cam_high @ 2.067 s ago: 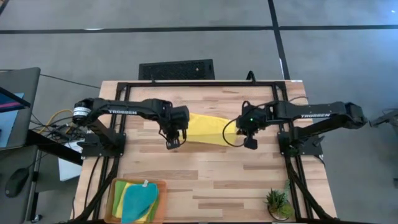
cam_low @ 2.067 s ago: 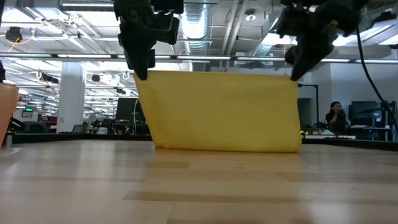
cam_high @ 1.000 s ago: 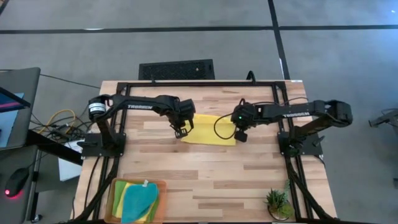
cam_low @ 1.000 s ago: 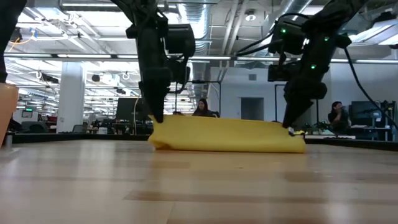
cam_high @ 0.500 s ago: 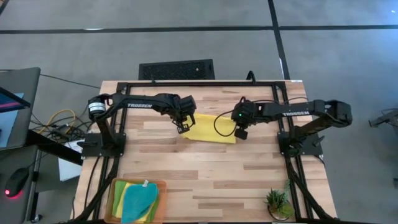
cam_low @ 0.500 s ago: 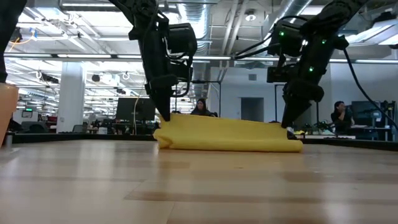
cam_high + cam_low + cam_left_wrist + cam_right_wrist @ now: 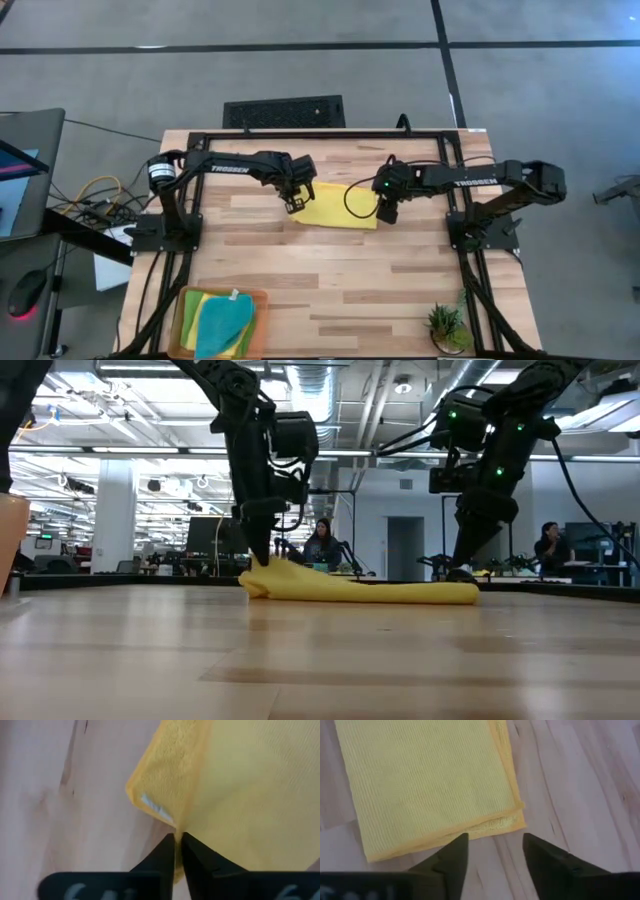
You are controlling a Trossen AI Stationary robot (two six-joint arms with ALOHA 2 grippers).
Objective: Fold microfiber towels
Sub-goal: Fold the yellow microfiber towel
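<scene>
The soft bright yellow microfiber towel point(image 7: 337, 205) lies folded double, flat on the table's middle, one corner slightly lifted. Down at the near left corner, the teal towel point(image 7: 223, 323) tops a lime green towel point(image 7: 192, 308) and a second yellow towel point(image 7: 209, 298), all stacked.

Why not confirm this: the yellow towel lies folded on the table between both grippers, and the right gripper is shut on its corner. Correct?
Wrong on one point: the right gripper is open, clear of the yellow towel, as the right wrist view shows. The towel does lie folded between the two.
</scene>
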